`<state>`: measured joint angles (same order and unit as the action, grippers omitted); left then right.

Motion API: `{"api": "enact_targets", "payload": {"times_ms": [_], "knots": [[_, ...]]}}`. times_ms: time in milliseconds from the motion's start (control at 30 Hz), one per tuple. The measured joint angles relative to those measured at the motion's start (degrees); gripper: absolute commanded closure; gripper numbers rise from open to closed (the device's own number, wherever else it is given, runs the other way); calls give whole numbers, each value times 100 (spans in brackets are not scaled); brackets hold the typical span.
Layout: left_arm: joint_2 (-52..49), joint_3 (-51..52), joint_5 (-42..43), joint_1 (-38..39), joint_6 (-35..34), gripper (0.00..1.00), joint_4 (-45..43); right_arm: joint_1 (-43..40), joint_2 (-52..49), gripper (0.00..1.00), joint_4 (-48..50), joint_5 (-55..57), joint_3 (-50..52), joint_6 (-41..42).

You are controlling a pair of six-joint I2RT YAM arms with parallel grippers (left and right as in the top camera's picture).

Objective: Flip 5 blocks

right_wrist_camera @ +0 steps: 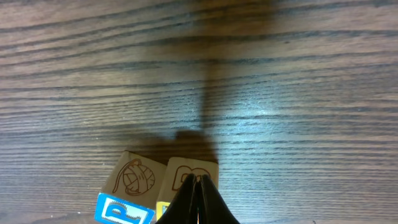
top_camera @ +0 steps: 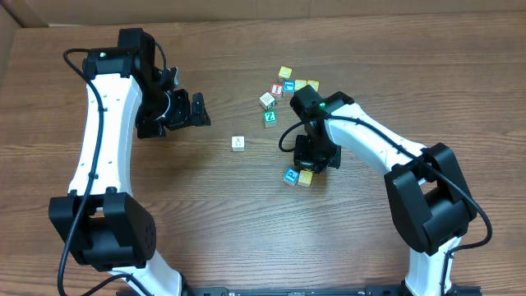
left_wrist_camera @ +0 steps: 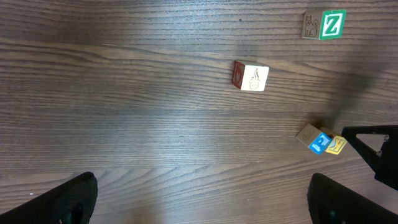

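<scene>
Overhead view, lower right of centre: right gripper (top_camera: 312,166), jaws pressed together and gripping nothing, tips over the edge of the pale yellow block (top_camera: 306,178), which touches the teal-blue block (top_camera: 291,175). Left gripper (top_camera: 199,111), upper left of centre, has jaws spread wide and empty above the table (top_camera: 164,189). One white block (top_camera: 238,143) sits alone mid-frame. Green Z block (top_camera: 269,117) and second white block (top_camera: 267,99) lie up and right of it, just below a cluster of other cubes (top_camera: 294,82).
</scene>
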<state>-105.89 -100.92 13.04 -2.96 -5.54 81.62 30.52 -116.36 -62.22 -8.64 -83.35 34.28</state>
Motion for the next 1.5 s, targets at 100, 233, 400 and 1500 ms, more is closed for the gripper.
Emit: {"api": "enact_targets", "payload": {"times_ms": [100, 233, 400, 1500], "knots": [[0, 0, 0, 0, 0, 0, 0, 17, 0, 96, -24, -15, 0, 2], [0, 0, 0, 0, 0, 0, 0, 76, 0, 95, -35, -15, 0, -2], [0, 0, 0, 0, -2, 0, 0, 111, 0, 95, 243, 17, 0, 7], [0, 0, 0, 0, 0, 0, 0, 1453, 0, 96, 710, 1550, -24, -151]]}}
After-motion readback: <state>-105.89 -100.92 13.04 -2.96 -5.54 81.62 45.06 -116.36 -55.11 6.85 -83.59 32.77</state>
